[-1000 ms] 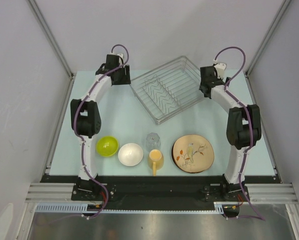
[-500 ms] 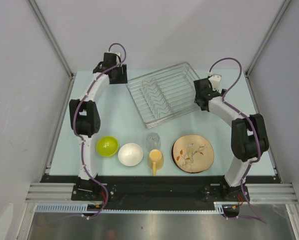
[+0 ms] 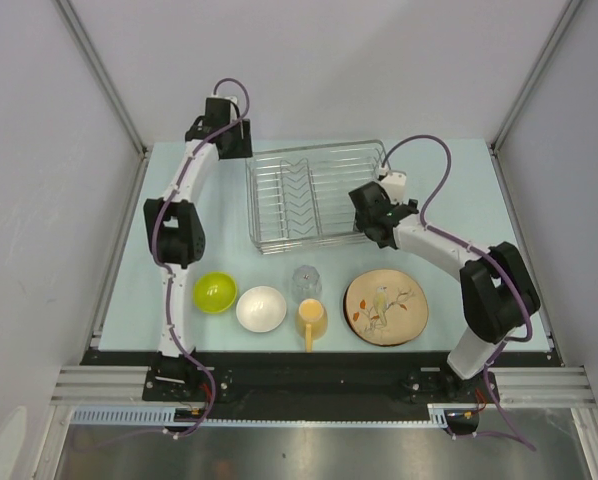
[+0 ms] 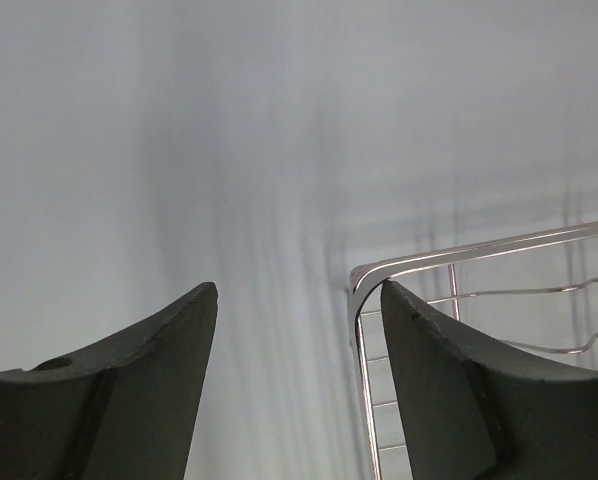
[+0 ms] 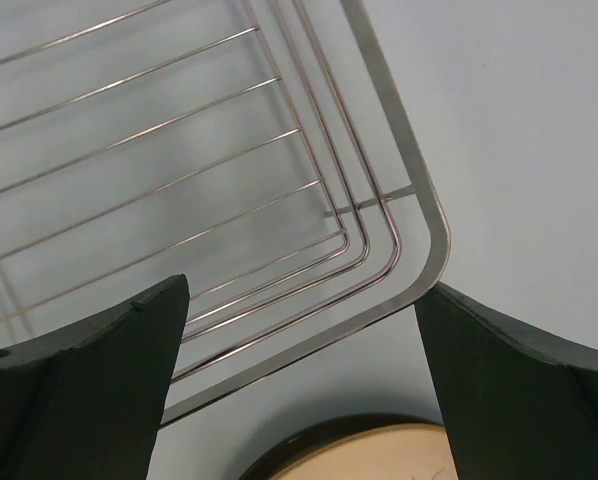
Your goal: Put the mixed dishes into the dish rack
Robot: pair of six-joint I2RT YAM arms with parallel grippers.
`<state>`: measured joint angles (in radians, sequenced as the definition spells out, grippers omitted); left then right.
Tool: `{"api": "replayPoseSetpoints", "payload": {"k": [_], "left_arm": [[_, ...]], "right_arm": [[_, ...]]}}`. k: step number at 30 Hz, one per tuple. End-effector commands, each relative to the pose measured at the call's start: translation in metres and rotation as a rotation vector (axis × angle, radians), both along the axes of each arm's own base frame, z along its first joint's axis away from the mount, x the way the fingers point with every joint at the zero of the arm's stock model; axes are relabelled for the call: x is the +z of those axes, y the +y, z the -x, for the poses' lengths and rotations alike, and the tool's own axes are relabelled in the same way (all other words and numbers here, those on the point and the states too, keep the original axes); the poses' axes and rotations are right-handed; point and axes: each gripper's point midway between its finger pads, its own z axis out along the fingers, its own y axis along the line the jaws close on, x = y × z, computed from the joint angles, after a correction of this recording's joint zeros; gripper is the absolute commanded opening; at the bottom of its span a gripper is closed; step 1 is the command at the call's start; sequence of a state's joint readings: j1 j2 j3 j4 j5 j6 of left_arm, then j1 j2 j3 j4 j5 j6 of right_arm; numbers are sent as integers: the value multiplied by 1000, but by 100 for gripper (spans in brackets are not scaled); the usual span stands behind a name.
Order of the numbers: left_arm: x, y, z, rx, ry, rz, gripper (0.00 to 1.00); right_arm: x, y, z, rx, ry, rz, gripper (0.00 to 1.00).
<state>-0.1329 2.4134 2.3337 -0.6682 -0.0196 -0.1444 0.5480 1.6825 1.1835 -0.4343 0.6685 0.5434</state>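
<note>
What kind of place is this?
Probably a robot test booth, not a kitchen: plain grey walls, left arm and right arm bolted to one table, a wire dish rack near a floral plate.

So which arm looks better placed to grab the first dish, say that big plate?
Right, probably. The right gripper hangs open by the dish rack's near right corner, with the plate just beside it. The left gripper, also open, sits at the rack's far left corner, far from that plate.

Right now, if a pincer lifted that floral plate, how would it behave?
Likely stiff and breakable; the plate looks like glazed ceramic. Lying flat, its rim may be awkward to grip. Being wide, it might tilt when edge-held.
</note>
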Motion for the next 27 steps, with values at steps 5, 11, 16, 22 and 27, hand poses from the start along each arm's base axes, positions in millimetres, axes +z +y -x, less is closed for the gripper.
{"api": "replayPoseSetpoints", "payload": {"k": [5, 11, 16, 22, 27], "left_arm": [[107, -28, 3, -105, -201, 67, 83], [120, -25, 50, -164, -126, 46, 86], [105, -6, 113, -180, -26, -6, 86], [43, 1, 167, -186, 101, -16, 85], [8, -8, 182, -187, 198, 28, 83]], "right_arm": [[10, 26, 30, 63, 32, -62, 100], [62, 32, 24, 114, -47, -101, 100], [115, 23, 11, 132, -129, -149, 100], [125, -30, -16, 50, -171, -142, 100], [107, -43, -39, 24, -159, -126, 100]]}}
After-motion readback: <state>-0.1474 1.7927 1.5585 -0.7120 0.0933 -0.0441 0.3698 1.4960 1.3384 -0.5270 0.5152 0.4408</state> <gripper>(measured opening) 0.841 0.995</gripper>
